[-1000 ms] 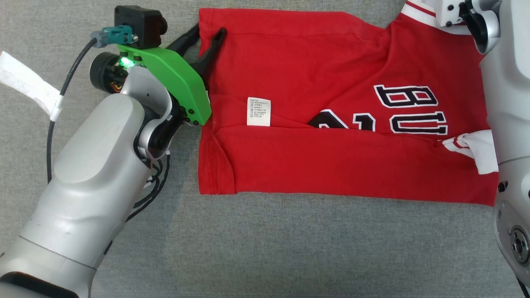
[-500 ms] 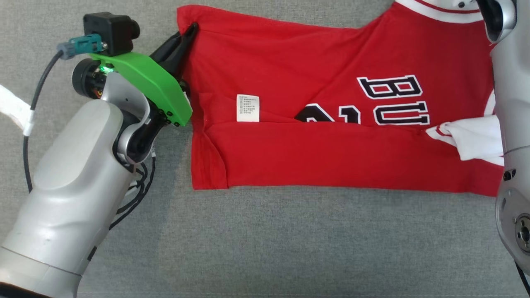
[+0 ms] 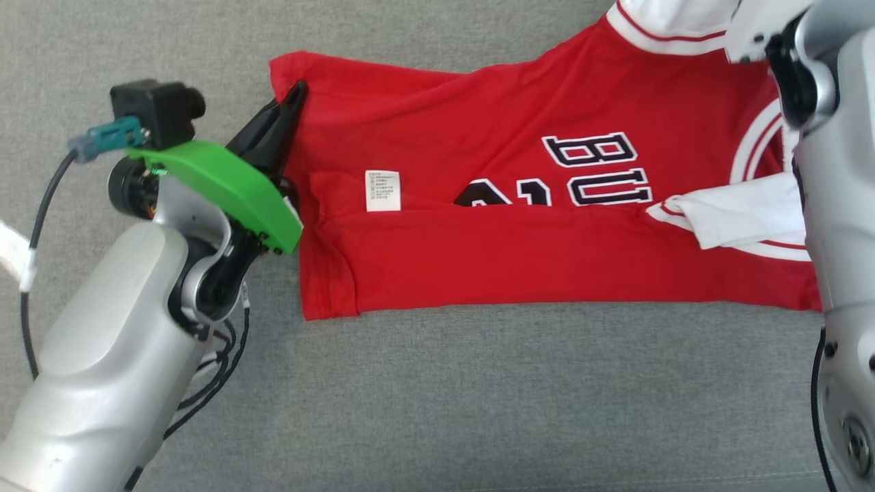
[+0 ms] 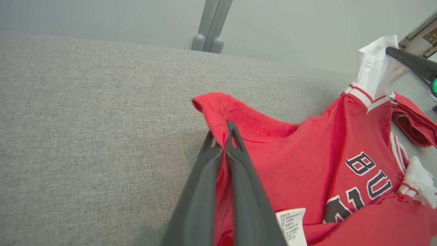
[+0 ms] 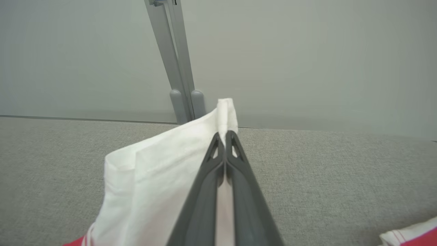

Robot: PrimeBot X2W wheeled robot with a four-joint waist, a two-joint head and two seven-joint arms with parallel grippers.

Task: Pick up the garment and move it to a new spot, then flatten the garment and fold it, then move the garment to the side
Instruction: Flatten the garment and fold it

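The red garment (image 3: 519, 260) lies rumpled across the far half of the grey fabric surface (image 3: 478, 410), the left gripper (image 4: 225, 131) clamped on its hem corner (image 4: 211, 102) and the right gripper (image 5: 223, 136) clamped on its white sleeve (image 5: 164, 164), so either of these 2 thin pinches may slip if uneven pulling stretches the cloth.

Head view: garment (image 3: 547, 266) right edge hidden behind right forearm (image 3: 837, 205); white sleeve (image 3: 673, 20) cut off by top edge. Chest lettering (image 3: 595, 167) half buried under fold, word and number incomplete. Care label (image 3: 383, 190) print too small to read. Left wrist view: left gripper (image 4: 222, 131) finger bases cut by bottom edge; garment runs off right and bottom edges. Right wrist view: right gripper (image 5: 225, 136) finger bases and pinched sleeve cut off at bottom edge.
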